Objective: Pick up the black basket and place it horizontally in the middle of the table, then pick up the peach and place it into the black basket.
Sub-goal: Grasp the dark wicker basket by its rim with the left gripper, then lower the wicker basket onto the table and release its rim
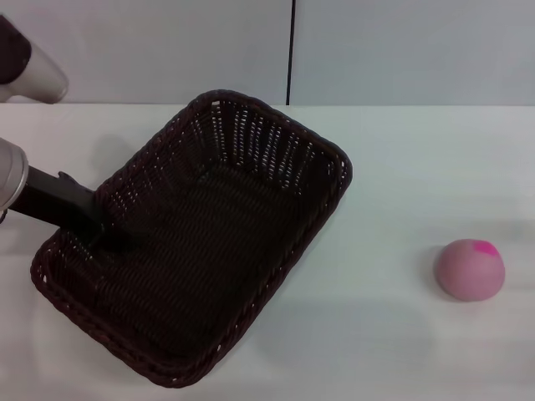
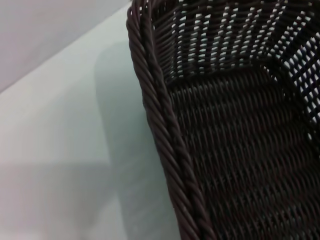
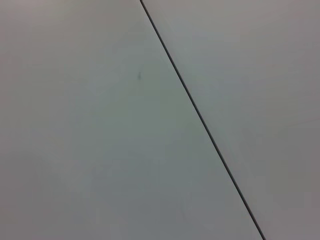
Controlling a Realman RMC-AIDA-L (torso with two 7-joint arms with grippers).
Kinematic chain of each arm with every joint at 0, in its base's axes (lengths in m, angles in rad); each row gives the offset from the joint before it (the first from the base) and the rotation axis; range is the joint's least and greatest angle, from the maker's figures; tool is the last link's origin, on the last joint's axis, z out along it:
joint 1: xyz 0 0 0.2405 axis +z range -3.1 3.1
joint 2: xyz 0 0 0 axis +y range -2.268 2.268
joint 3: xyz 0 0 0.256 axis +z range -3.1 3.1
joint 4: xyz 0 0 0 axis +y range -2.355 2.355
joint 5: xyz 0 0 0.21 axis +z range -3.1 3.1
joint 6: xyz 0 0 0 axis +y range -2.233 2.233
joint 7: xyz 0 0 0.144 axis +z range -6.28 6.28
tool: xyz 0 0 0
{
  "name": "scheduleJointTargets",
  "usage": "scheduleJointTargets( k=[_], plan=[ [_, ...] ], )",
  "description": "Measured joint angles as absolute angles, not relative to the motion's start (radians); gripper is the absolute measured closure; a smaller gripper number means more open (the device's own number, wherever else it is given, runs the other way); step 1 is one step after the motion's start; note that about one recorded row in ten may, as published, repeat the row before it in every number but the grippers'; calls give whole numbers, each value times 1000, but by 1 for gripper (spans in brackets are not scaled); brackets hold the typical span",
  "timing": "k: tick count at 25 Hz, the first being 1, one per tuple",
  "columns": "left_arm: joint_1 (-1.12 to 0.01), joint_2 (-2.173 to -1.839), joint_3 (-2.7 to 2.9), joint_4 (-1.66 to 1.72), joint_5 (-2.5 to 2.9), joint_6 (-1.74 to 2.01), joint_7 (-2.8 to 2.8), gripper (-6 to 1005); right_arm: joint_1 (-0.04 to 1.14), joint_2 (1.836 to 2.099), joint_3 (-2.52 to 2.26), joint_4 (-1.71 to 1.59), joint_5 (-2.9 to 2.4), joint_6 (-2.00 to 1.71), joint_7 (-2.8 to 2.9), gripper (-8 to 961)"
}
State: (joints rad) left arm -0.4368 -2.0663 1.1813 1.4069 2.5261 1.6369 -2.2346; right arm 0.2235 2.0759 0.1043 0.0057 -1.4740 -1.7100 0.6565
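Observation:
The black basket [image 1: 201, 242] sits skewed on the left half of the white table [image 1: 401, 167], open side up and empty. My left gripper [image 1: 107, 230] comes in from the left and straddles the basket's left rim, one dark finger [image 1: 122, 241] inside the wall, still open. The left wrist view shows the braided rim [image 2: 165, 135] and woven floor close up. The peach [image 1: 470, 269], pink with a magenta spot, lies on the table at the right, well apart from the basket. My right gripper is out of view.
A grey back wall with a dark vertical seam [image 1: 292, 50] rises behind the table; the right wrist view shows only this wall and seam [image 3: 200, 120]. Bare tabletop lies between the basket and the peach.

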Motion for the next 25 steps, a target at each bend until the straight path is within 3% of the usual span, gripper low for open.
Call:
scheduleJointTargets(
  k=[15, 17, 25],
  plan=[
    [-429, -2068, 1238, 1478, 2546, 1565, -2216, 514, 222, 2075, 104, 4, -1474, -1711, 657, 293],
    [-441, -2069, 1245, 1476, 2559, 1557, -2216, 693, 222, 2075, 104, 5, -1474, -1711, 657, 294],
    [-527, -2070, 1257, 1470, 2575, 1590, -2085, 809, 218, 2075, 106, -2, -1474, -1716, 656, 294]
  ],
)
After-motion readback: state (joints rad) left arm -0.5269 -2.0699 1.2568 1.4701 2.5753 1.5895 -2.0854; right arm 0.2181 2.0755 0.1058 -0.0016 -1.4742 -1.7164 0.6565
